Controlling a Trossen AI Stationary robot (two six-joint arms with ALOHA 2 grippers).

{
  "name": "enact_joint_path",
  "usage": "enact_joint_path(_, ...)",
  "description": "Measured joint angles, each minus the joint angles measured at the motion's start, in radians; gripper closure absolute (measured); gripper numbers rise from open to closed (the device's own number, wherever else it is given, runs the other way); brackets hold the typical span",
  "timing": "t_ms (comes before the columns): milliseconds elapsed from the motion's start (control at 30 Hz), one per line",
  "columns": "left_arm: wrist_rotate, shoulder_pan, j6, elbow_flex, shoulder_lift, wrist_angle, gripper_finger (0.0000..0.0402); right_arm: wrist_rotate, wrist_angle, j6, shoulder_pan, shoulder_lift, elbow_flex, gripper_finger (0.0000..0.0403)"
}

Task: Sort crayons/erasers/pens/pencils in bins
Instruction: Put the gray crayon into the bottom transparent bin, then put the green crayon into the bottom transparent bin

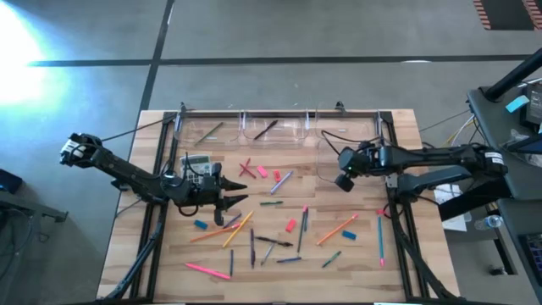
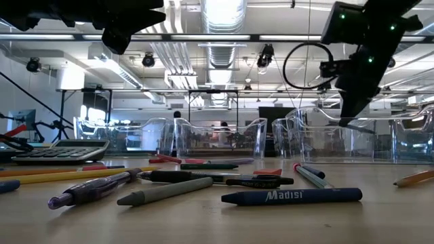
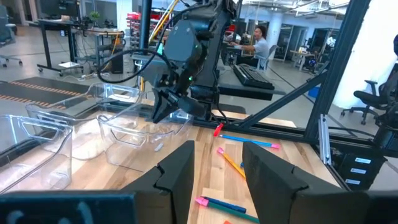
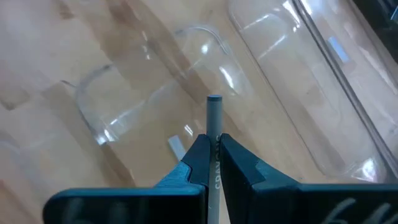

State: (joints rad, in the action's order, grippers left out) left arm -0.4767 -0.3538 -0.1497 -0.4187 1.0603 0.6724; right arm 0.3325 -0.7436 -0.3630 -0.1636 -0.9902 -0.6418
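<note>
right gripper point(image 4: 212, 155) clamped a grey crayon point(image 4: 214, 121) above a clear bin point(image 4: 155, 93). left gripper point(image 3: 217, 168) hovered part-open, seemingly empty.

**Bright overhead light, glare on floor and plastic**

In the high view a strong white glare washes out the floor point(image 1: 25, 34) far beyond the left gripper point(image 1: 222, 193), while the table point(image 1: 356, 254) is evenly lit with only faint shadows. In the low view the ceiling lights point(image 2: 220, 13) blow out white; both arms hang as dark silhouettes, and the nearest purple pen point(image 2: 91, 190) is soft. Ahead of the right gripper point(image 4: 212, 149), the clear bins point(image 4: 186, 81) carry white highlights, and the wood is blurred.
</note>
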Motion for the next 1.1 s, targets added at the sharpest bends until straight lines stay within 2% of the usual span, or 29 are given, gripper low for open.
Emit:
enact_joint_path(267, 0.0, 0.0, 0.0, 0.0, 0.0, 0.0, 0.0279, -0.004, 0.048, 0.004, -0.007, 0.025, 0.058, 0.038)
enact_joint_path(700, 0.0, 0.0, 0.0, 0.0, 0.0, 0.0, 0.0279, -0.004, 0.042, -0.017, -0.007, 0.021, 0.007, 0.0286)
enact_joint_path(833, 0.0, 0.0, 0.0, 0.0, 0.0, 0.0, 0.0279, -0.068, 0.028, 0.01, -0.003, 0.021, -0.072, 0.0266)
enact_joint_path(967, 0.0, 0.0, 0.0, 0.0, 0.0, 0.0, 0.0279, -0.12, 0.022, 0.007, 0.05, 0.023, -0.156, 0.0264)
enact_joint_path(1100, 0.0, 0.0, 0.0, 0.0, 0.0, -0.002, 0.0279, -0.123, 0.025, -0.004, 0.172, 0.024, -0.213, 0.0271)
